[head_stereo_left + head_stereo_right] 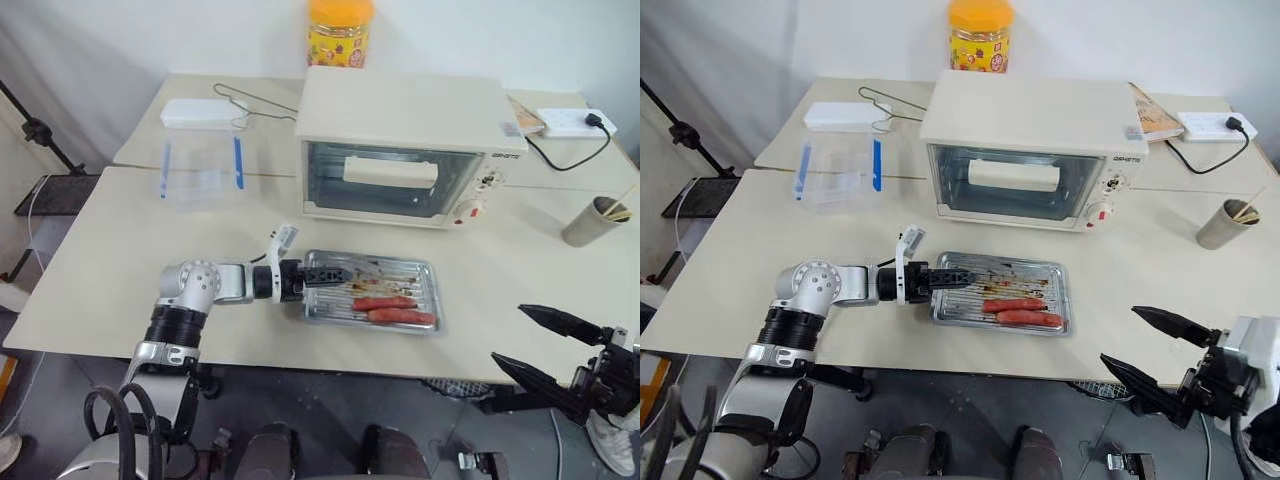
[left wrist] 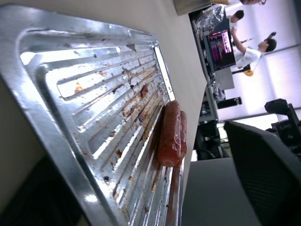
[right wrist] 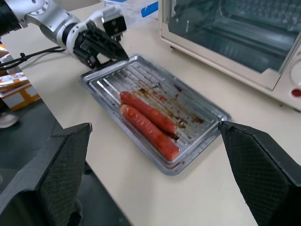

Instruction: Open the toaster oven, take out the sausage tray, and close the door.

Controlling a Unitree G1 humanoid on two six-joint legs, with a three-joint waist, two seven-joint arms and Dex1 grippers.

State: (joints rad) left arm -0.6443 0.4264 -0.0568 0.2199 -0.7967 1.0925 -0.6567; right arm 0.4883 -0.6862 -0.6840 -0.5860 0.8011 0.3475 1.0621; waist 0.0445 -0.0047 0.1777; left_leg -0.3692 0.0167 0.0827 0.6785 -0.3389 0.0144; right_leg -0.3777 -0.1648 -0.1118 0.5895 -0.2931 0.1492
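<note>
the sausage tray point(image 1: 372, 290) is set on the table point(image 1: 100, 270) before the toaster oven point(image 1: 405, 150), door point(image 1: 385, 180) shut. the left gripper point(image 1: 328, 277) is spread at its rim, nothing held — a careless withdrawal could drag it. the right gripper point(image 1: 545, 350) is held wide, empty.

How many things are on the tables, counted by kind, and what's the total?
Toaster oven: 1
Sausage tray: 1
Sausages: 2
Clear plastic box with blue clips: 1
White flat box: 1
Yellow jar: 1
Power strip: 1
Cup with sticks: 1
Wire hanger: 1
Book or packet: 1
Total: 11
</note>
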